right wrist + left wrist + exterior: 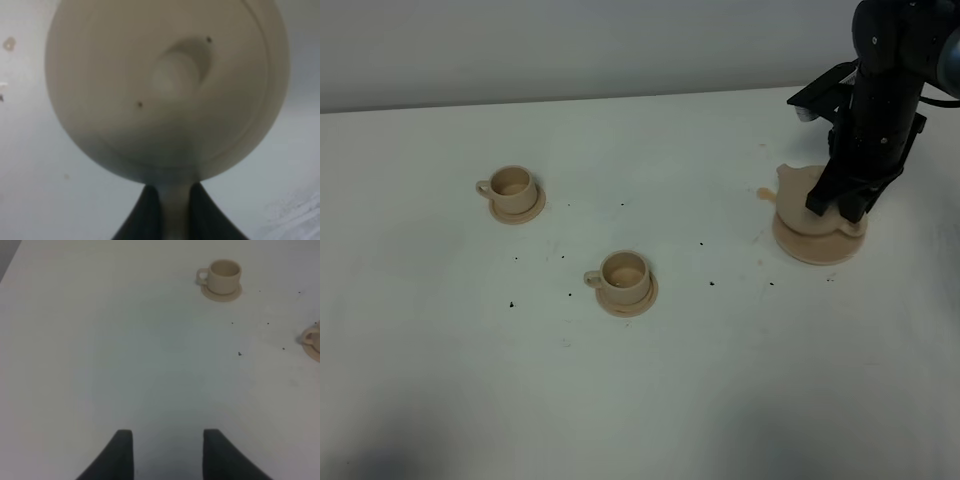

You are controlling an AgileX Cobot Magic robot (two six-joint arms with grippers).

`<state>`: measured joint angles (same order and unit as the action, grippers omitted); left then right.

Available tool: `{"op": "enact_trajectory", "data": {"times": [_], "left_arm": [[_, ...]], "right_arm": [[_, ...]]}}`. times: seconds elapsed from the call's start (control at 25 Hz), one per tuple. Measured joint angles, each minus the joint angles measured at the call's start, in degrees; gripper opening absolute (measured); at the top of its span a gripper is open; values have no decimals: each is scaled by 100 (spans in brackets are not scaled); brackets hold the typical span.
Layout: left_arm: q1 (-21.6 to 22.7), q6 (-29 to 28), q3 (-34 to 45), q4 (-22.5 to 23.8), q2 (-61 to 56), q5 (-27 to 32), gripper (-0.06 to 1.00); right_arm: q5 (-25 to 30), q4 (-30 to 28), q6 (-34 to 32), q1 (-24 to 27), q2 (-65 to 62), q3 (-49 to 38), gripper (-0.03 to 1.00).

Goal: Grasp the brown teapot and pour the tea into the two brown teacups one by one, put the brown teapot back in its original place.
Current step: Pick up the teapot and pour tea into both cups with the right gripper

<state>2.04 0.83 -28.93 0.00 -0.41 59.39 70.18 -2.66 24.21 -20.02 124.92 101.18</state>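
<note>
Right gripper is shut tight on the thin handle of the brown teapot, with one dark finger on each side of it. Its black arm comes down from above. That pot is held just above its wide saucer at the far right of the white table, and its short spout points left. From the wrist you look down on the round lid with its knob in the middle. Left gripper is open with nothing in it, over the table. Well off to the left stands the far teacup on a small saucer. Closer to the middle, the near teacup stands on another one. Both cup handles point left. Little black specks dot the table between the cups and the pot
</note>
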Motion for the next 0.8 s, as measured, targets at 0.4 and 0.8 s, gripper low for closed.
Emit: {"op": "enact_trajectory", "data": {"times": [0.4, 0.8], "left_arm": [[0, 0, 0, 0, 0, 0, 38], [0, 0, 0, 0, 0, 0, 38]], "right_arm": [[-2, -168, 0, -320, -155, 147, 12], [-417, -100, 143, -970, -127, 738, 12]]}}
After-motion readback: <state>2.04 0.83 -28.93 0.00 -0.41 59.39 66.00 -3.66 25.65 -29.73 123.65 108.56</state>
